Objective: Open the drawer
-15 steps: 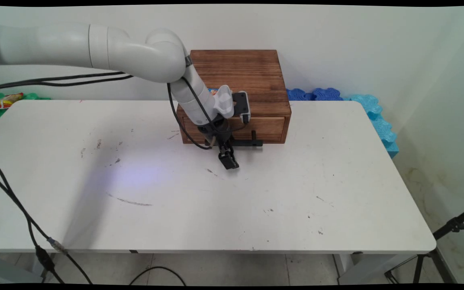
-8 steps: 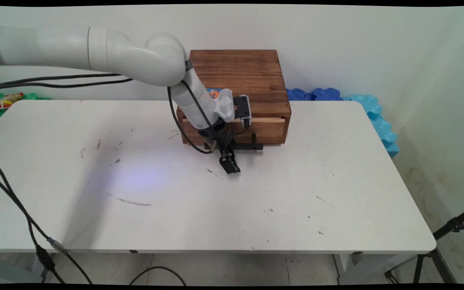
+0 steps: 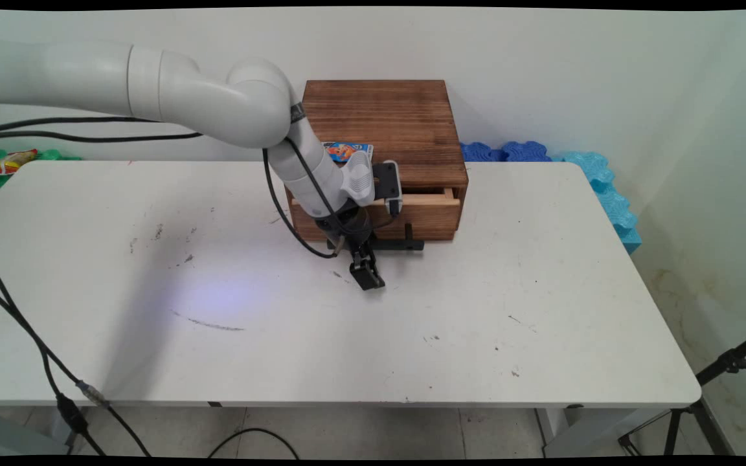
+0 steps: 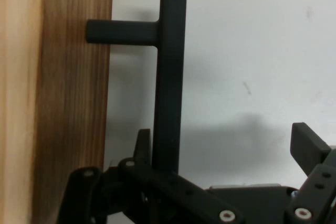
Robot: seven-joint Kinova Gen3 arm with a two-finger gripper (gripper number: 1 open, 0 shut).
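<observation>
One wooden drawer box [image 3: 383, 123], one black handle [image 3: 391, 245], one colourful packet [image 3: 340, 151] and one counter [image 3: 347, 336] were counted.

I see a white table [image 3: 476, 323], scuffed with dark marks. A wooden drawer box [image 3: 379, 116] stands at its far edge.

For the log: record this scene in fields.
claw: open, straddling the handle
handle: black bar on the drawer front, close to one finger
drawer: slightly out of the box
box: brown wood, at the table's far side
card: colourful, on the box
table: white, scuffed
</observation>
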